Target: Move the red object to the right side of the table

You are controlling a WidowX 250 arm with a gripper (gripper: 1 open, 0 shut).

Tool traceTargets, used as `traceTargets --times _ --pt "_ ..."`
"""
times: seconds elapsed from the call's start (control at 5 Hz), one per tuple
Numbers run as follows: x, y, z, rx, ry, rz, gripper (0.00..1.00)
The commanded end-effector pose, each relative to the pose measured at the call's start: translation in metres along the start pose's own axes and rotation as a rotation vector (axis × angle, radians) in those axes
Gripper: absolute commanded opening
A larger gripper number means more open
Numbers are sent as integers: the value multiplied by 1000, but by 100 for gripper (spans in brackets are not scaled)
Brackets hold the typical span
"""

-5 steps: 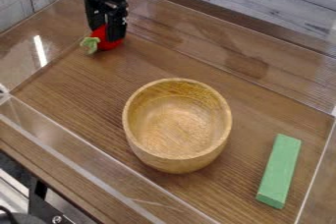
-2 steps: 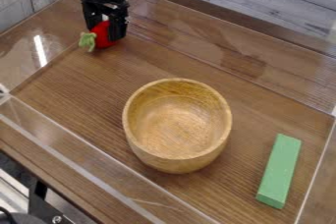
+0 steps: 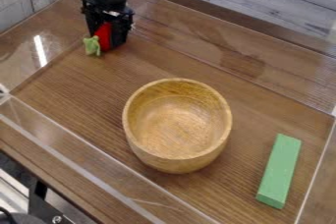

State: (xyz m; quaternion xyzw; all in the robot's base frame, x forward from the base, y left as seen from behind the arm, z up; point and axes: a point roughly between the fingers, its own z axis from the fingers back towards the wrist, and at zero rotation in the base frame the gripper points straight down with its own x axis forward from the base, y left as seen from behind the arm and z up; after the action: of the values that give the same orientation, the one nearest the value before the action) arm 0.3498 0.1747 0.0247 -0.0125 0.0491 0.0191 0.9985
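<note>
- We see the table (image 3: 79, 90), brown wood grain, filling the frame.
- Wooden bowl (image 3: 178, 124) sits at centre.
- Gripper (image 3: 105, 39), upper left, straddles the red object (image 3: 96, 44); we can't tell whether it's clamped.
- Green block (image 3: 278, 170) lies lower right.

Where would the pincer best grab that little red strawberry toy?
Probably across the rounded red body of the red toy, coming from straight above. It lies low on the table with its green tip pointing left, so the red sides are free. The pincer already hangs over it.
</note>
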Motion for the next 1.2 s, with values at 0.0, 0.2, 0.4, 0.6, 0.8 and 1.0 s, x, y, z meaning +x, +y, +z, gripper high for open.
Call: traceTargets --times 0.0,0.2,0.4,0.6,0.8,1.0 --pt "0 -15 8 -9 -22 8 0" --pt "-9 -17 12 -25 -27 41 0" --pt "-14 -27 8 -41 -30 92 0" --pt "-17 -35 4 -48 -28 138 0" --pt "-15 -32 6 -43 -20 82 0" --pt "-12 -27 9 -40 -13 27 0"
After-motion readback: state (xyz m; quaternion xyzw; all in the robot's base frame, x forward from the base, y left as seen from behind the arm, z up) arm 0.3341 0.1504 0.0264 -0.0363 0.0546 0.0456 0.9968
